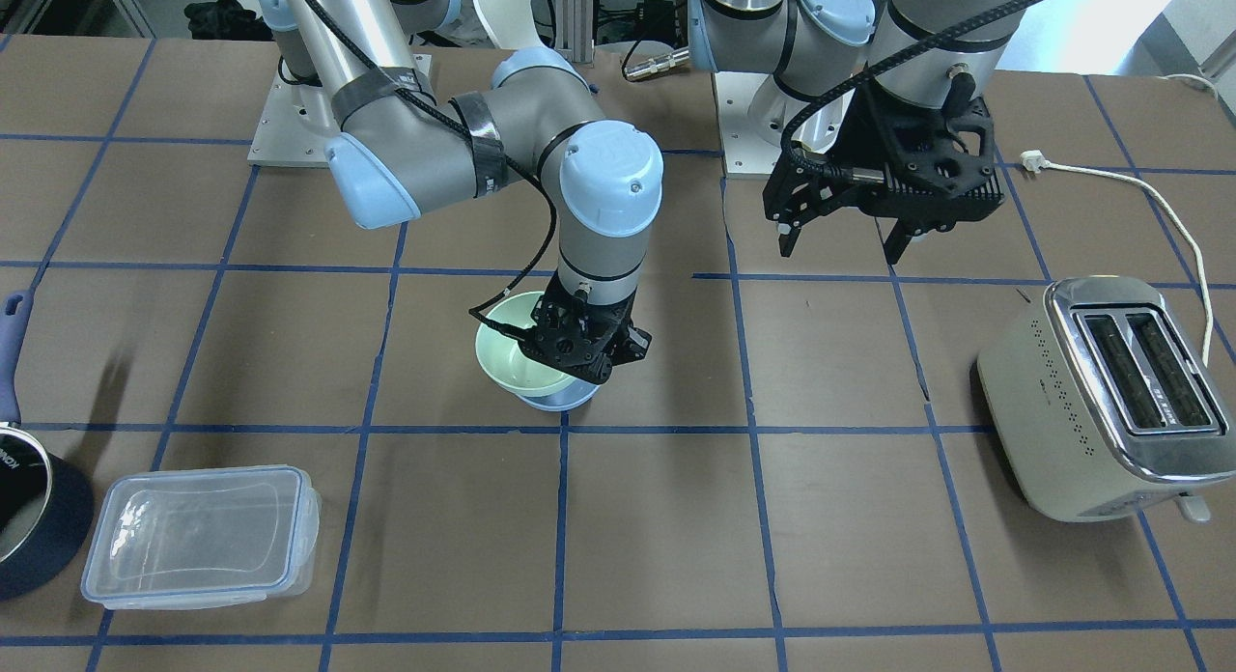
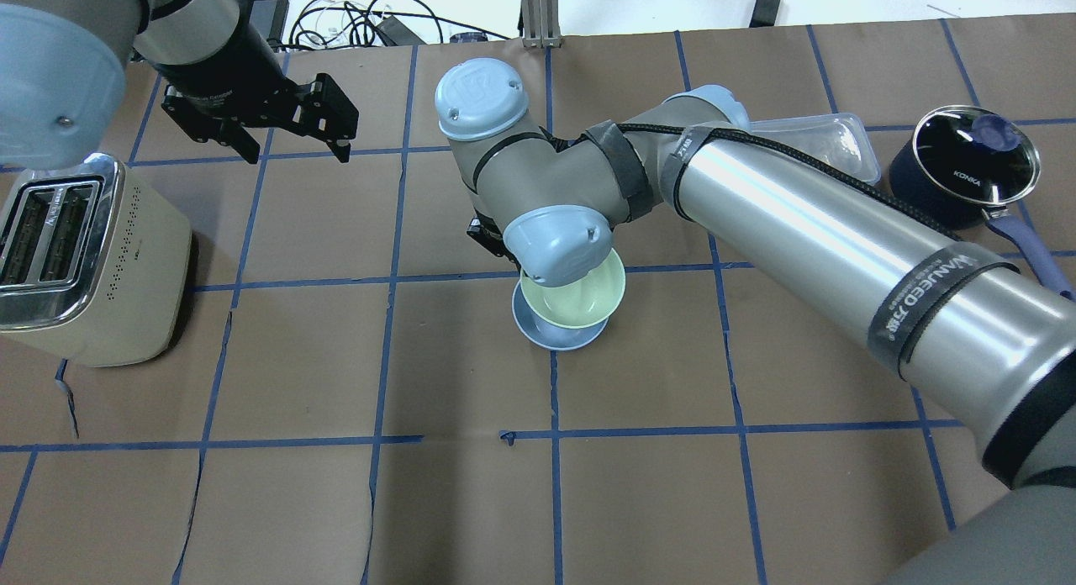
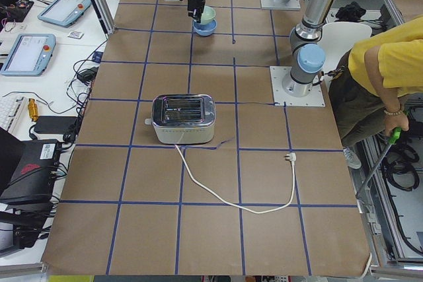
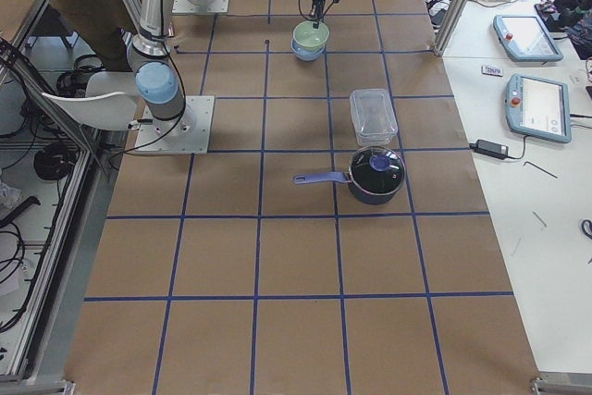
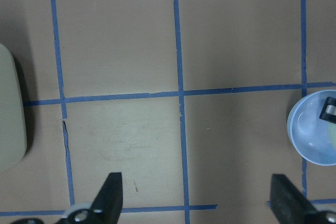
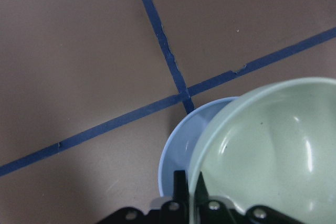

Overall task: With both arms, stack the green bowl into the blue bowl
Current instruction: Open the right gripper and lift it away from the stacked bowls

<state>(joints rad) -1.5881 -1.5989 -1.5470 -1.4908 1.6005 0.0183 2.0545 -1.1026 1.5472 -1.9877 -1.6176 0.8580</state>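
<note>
The green bowl (image 1: 517, 349) hangs tilted in my right gripper (image 1: 572, 363), whose jaws pinch its rim; the wrist view shows the rim between the fingers (image 6: 181, 182). It overlaps the blue bowl (image 1: 568, 399), which stands on the table right under it, offset to one side. I cannot tell whether the two touch. From above, the green bowl (image 2: 580, 297) covers most of the blue bowl (image 2: 545, 333). My left gripper (image 1: 838, 247) is open and empty, raised above the table some way from the bowls. Its wrist view shows the blue bowl (image 5: 312, 135) at the right edge.
A cream and chrome toaster (image 1: 1101, 392) stands on my left side, its white cord (image 1: 1159, 194) trailing on the table. A clear lidded container (image 1: 203, 532) and a dark navy saucepan (image 1: 29, 518) sit on my right side. A person in yellow (image 3: 390, 64) stands beside the robot's base.
</note>
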